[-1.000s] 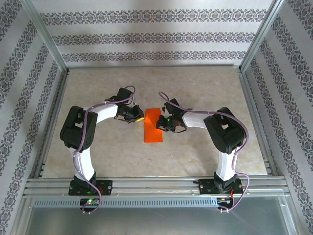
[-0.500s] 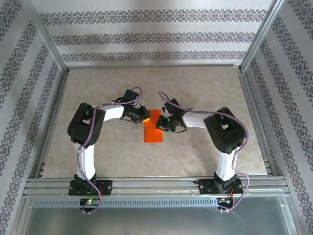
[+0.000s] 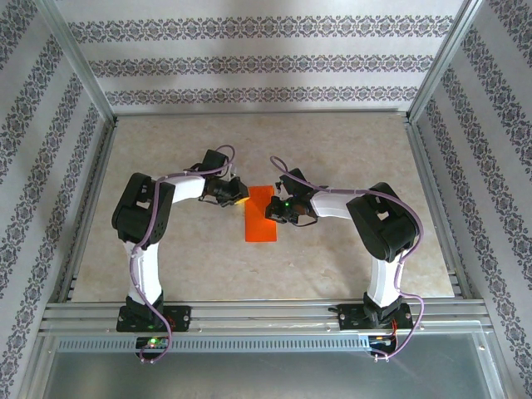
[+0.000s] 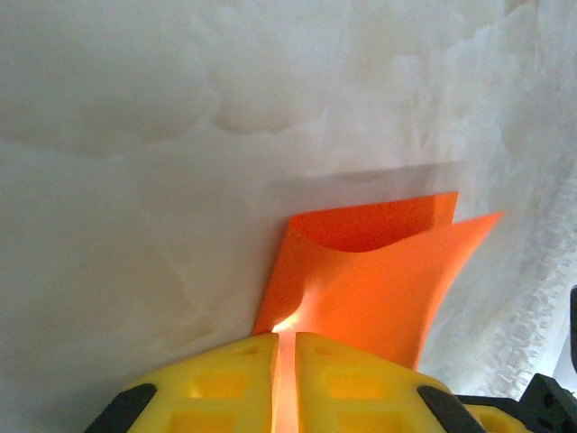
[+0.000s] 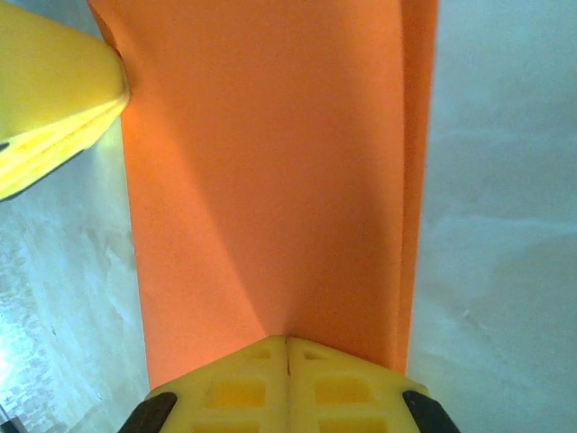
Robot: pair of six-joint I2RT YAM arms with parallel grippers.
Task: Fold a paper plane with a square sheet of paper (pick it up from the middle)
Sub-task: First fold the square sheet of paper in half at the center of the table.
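One fold appears done: the square sheet of paper (image 3: 260,218) lies as a doubled, narrow rectangle at the middle of the table (image 3: 349,158), between the two arms. Its two layers gape slightly in the left wrist view. The left gripper (image 3: 239,196) is slightly open at the sheet's far left corner. The right gripper (image 3: 273,213) is clamped tight on its right edge, about midway. No nose creases or wing folds show, so most of the folding is judged undone.
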